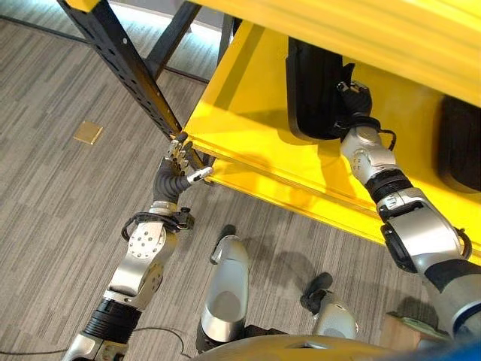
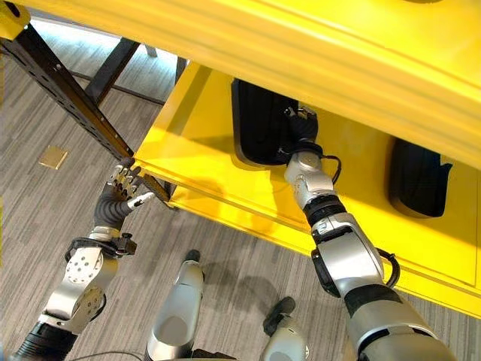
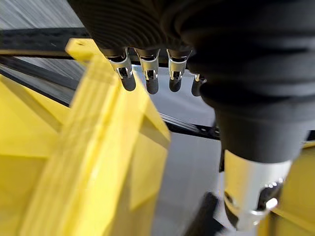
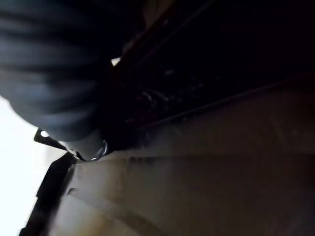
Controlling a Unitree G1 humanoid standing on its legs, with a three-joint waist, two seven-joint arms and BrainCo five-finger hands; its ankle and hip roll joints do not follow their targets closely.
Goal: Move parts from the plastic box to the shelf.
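Yellow shelf (image 1: 248, 128) takes up the upper right of the frame, and this looks like the placing step. A black part (image 1: 312, 86) lies on it at upper centre, right hand (image 1: 353, 98) against it (grip hidden, can't tell). Next it likely lets go and backs out under the upper shelf lip. Another black part (image 1: 460, 143) sits far right. Left hand (image 1: 177, 169), fingers relaxed, hovers by the shelf's corner near the black post (image 1: 124, 56).
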